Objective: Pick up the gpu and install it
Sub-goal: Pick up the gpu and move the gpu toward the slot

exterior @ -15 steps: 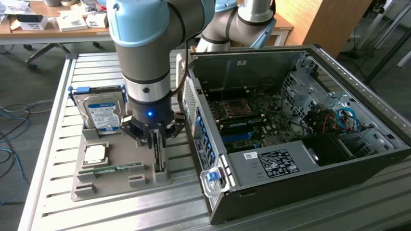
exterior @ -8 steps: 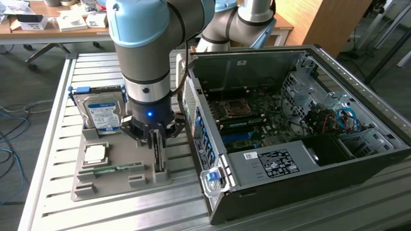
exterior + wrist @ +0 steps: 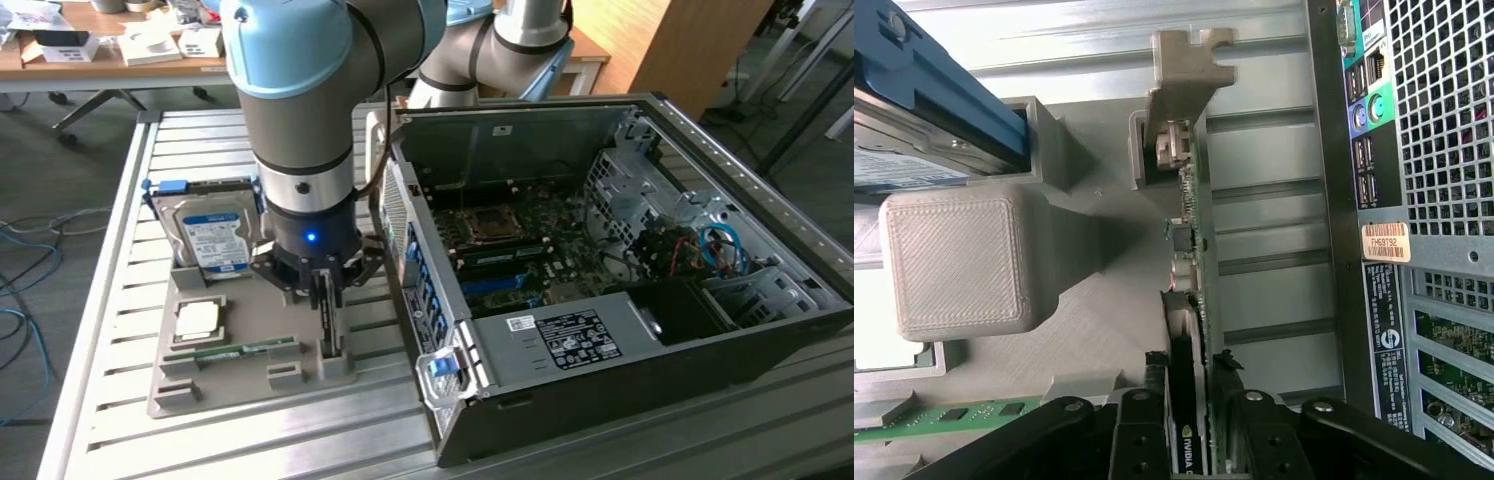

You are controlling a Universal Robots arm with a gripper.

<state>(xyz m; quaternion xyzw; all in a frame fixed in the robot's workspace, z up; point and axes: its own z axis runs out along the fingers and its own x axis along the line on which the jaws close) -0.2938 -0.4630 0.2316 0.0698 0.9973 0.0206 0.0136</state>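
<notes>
Slatted metal table (image 3: 114, 300), with the open computer case (image 3: 574, 335) on the exterior view's right and a gray holder tray (image 3: 254, 378) beside it. A hard drive (image 3: 211, 235) stands upright in the tray. The gpu (image 3: 330, 325) sits on edge in its tray slot, near the case. The gripper (image 3: 1192, 380) is down over it, fingers open around both faces. A green memory stick (image 3: 247, 350) stands on edge close by.

Thin dark gpu (image 3: 328, 325) (image 3: 1186, 340) stands on edge in grey holder (image 3: 240, 375); open jaws straddle it.
</notes>
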